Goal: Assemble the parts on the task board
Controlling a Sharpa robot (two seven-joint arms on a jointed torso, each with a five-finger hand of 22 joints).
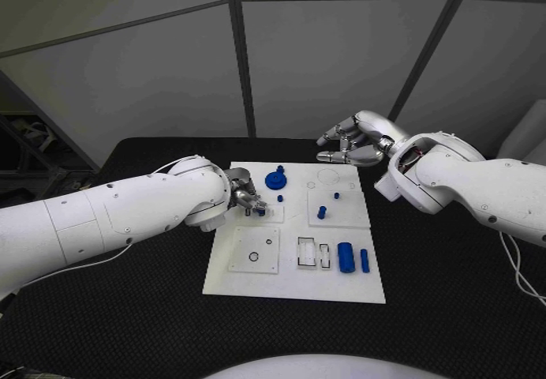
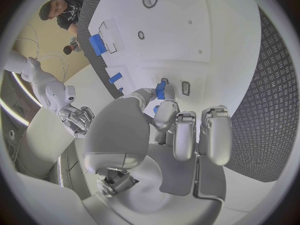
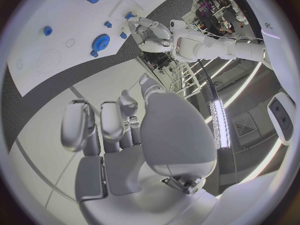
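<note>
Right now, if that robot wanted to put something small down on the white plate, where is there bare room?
The white plate is bare along its near edge, below the two blue cylinders. Its far right corner, near the right hand, also looks free. It is crowded around the blue gear, where the left hand holds a small blue piece.

- The arms were glossy white, built of rounded shell segments dotted with small dark screws.
- Thin white cables ran along both forearms.
- Each robot hand, left (image 1: 248,199) and right (image 1: 355,146), was silver, with smooth grey palm plates.
</note>
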